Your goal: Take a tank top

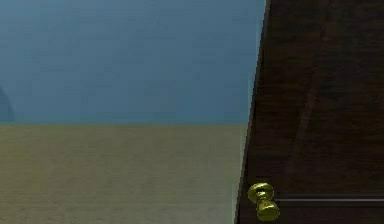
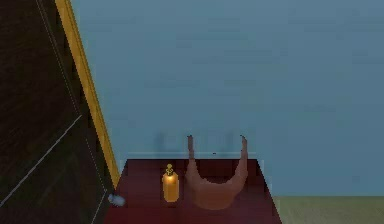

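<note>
A reddish-brown garment with two thin straps, shaped like a tank top, stands draped on a dark red tabletop at the bottom middle of the arm side view. A small orange bottle-like thing stands just left of it on the same surface.
A dark wooden door with a brass knob takes up the forward view's right. The same dark door with a yellow edge leans along the arm side view's left. A blue wall and tan floor lie ahead.
</note>
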